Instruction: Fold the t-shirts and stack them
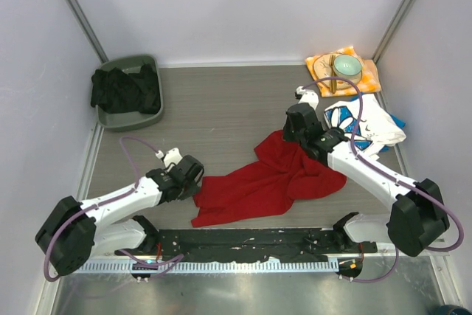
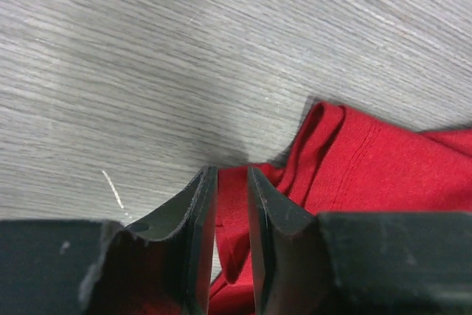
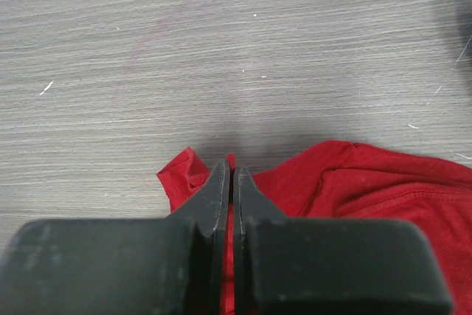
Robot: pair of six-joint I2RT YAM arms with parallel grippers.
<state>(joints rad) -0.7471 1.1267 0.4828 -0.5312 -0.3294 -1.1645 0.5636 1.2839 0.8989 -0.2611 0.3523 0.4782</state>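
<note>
The red t-shirt [image 1: 258, 182] lies crumpled in the middle of the table. My left gripper [image 1: 198, 180] is at its left edge; in the left wrist view the gripper [image 2: 231, 171] stands with narrowly parted jaws around a fold of the red t-shirt [image 2: 354, 160]. My right gripper [image 1: 286, 135] is at the shirt's far corner; in the right wrist view the gripper [image 3: 231, 164] is pinched shut on an edge of the red t-shirt [image 3: 354, 182]. The white daisy-print t-shirt [image 1: 365, 123], with blue cloth showing, lies bunched at the right.
A grey bin [image 1: 151, 117] holding black cloth [image 1: 125, 90] stands at the back left. An orange-yellow cloth [image 1: 369, 79] with a green bowl [image 1: 346, 66] lies at the back right. White walls enclose the table.
</note>
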